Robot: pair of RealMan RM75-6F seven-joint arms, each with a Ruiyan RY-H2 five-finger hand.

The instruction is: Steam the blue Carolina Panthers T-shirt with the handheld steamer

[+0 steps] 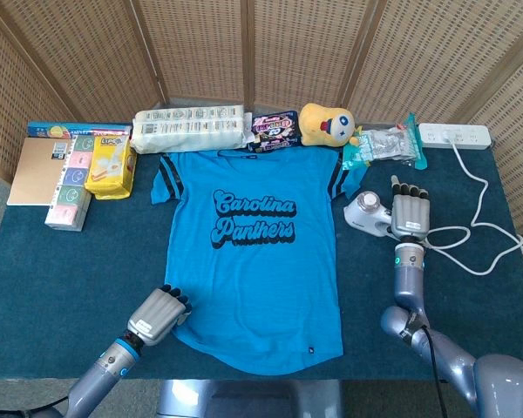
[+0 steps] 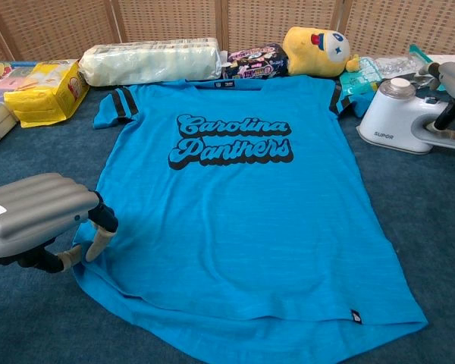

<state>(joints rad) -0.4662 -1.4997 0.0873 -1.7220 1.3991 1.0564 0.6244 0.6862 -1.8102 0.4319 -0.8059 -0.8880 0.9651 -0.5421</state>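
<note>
Woven wicker screens close off the back of the scene, and in front of them a dark teal tabletop (image 1: 52,261) fills most of the frame. At its centre the blue Carolina Panthers T-shirt (image 1: 257,252) lies flat, front up, collar toward the top of the frame and hem toward the bottom.

At the lower left of the head view the left hand (image 1: 157,315) sits at the shirt's bottom corner; in the chest view its curled fingers (image 2: 98,231) pinch the fabric edge there.

Right of the shirt, at centre right of the frame, the white handheld steamer (image 1: 369,212) lies on the tabletop. The right hand (image 1: 410,214) is over its handle end with fingers pointing up the frame; whether they are closed around the handle cannot be told.

Along the top edge stand a yellow plush toy (image 1: 324,123), a long pack of tissues (image 1: 190,128) and a yellow packet (image 1: 110,165). A white power strip (image 1: 454,134) lies at the upper right, its cable (image 1: 484,228) looping down toward the right hand.
</note>
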